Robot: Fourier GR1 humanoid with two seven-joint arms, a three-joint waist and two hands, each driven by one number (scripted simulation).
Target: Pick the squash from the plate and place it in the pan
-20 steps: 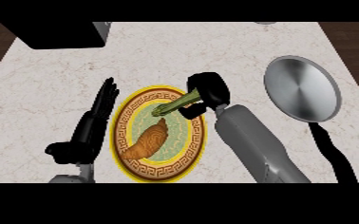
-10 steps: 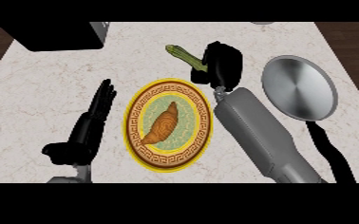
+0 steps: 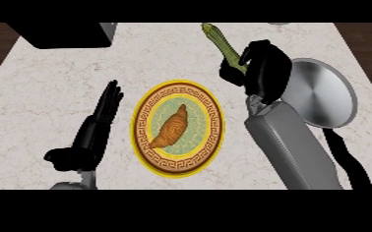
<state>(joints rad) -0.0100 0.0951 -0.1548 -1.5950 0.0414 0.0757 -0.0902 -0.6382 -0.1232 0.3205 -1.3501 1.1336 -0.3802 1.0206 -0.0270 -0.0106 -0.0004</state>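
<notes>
A: Counter, pan, plate — what's changed?

B: The right hand, curled round the squash, has lifted it off the plate toward the pan; only a croissant remains there.

A: Left hand?

B: Resting, fingers straight. Next, the release over the pan.

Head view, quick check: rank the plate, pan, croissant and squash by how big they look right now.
1. Plate and pan: alike; the right hand and forearm hide part of the pan, so I won't rank them.
2. Croissant and squash: similar length; the squash is raised and partly hidden, so unsure.
</notes>
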